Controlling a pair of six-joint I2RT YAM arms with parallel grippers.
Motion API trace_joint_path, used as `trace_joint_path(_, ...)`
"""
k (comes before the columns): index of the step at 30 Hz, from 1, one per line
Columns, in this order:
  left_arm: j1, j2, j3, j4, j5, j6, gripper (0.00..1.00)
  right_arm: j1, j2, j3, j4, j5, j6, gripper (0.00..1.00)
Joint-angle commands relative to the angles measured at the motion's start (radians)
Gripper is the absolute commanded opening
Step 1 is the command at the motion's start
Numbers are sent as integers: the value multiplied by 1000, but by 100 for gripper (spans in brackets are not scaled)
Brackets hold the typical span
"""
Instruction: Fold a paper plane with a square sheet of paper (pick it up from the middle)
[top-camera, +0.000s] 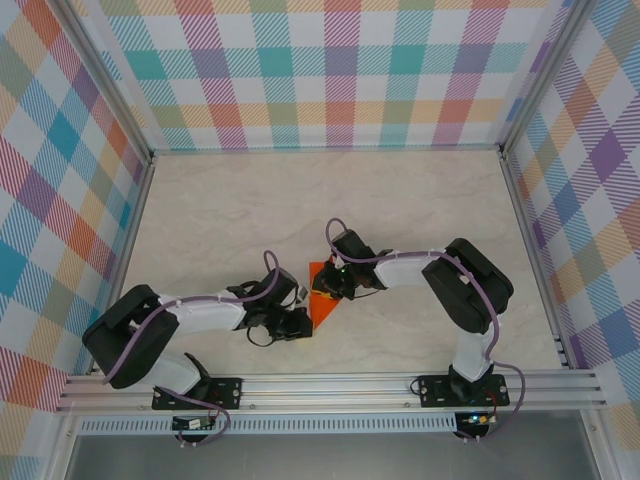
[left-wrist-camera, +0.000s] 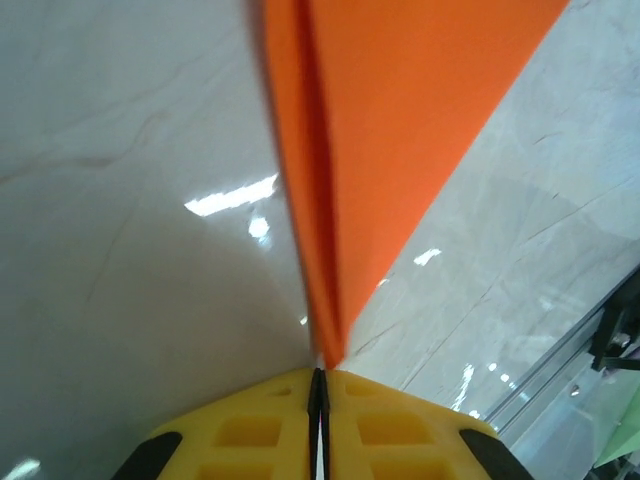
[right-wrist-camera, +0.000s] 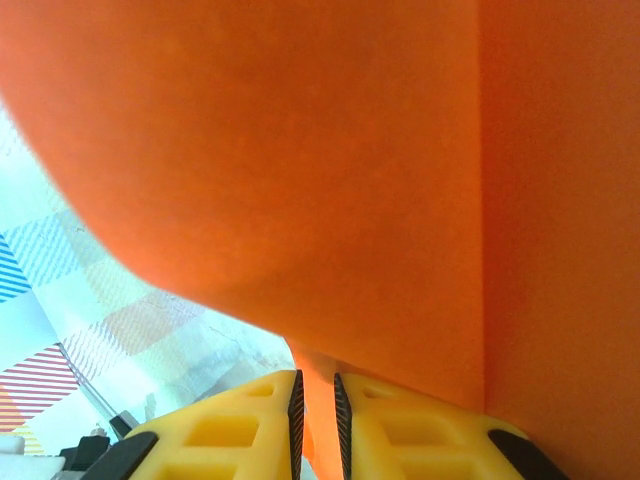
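Folding looks partly done: paper (top-camera: 324, 303) lies mid-frame in the top view as a downward-pointing triangle, between both arms at the middle of the worktop (top-camera: 220, 210). Left end effector (left-wrist-camera: 321, 376) is pinched flat on the pointed tip, where two layers meet along a crease. Right end effector (right-wrist-camera: 317, 392) is nearly closed, with paper only showing through its gap. Wing folds are probably still to do. Up close at the right wrist the layers are hard to count, and from above the arms cover the paper's upper edge.
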Motion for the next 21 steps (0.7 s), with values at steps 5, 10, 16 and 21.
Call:
trace_joint_path(5,-14,-198,19,-168,-128,-61,11,-6,80,-41,-143,83,4,21)
trace_joint_path(10,-11,-227,21,-40,-145,-106,14,-6,74,-63,-115,74,63,21)
trace_joint_path(16,-11,-110,31,177,-145,-171,16,-1,43,-106,-75,65,112,21)
trace_joint_path(21,-9,-41,37,231,-220,-189,15,1,3,-126,-65,59,131,21)
